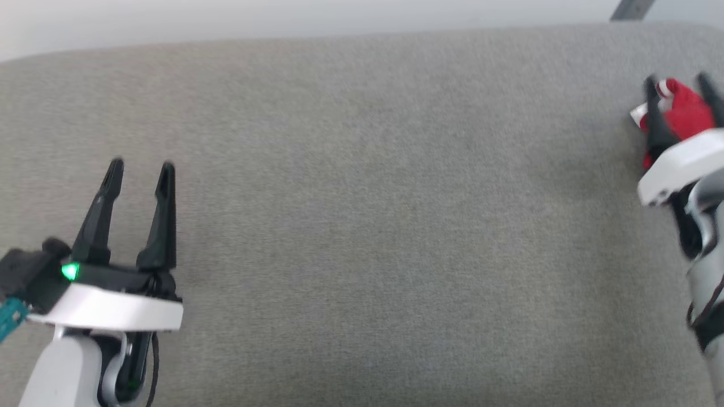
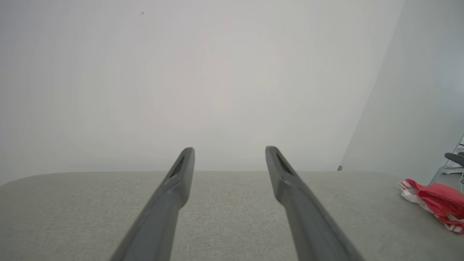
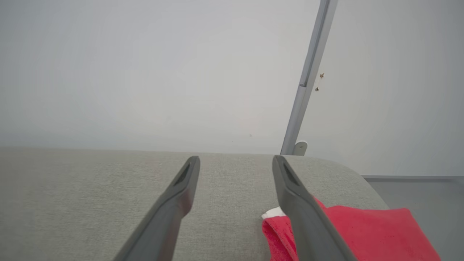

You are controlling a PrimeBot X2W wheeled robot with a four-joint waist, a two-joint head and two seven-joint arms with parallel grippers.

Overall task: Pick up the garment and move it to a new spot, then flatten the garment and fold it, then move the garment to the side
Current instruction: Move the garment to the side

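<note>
The garment (image 1: 684,110) lies crumpled at the far right of the grey cushioned surface (image 1: 362,198), bright red with a bit of white and striped edge showing. My right gripper (image 1: 677,83) hovers over it, open, with the bundle off to the right of its centre. In the right wrist view the garment (image 3: 362,232) lies under and to the right of the right finger, and the gripper (image 3: 235,160) holds nothing. My left gripper (image 1: 141,168) stands open at the lower left, far from the cloth. The left wrist view has the gripper (image 2: 229,150) open and the garment (image 2: 438,201) at its right edge.
The grey surface's rounded right end (image 3: 348,170) falls away just past the garment, with floor (image 3: 417,188) beyond. A pale wall runs behind the surface. A grey metal pole (image 3: 308,79) rises at the back right corner.
</note>
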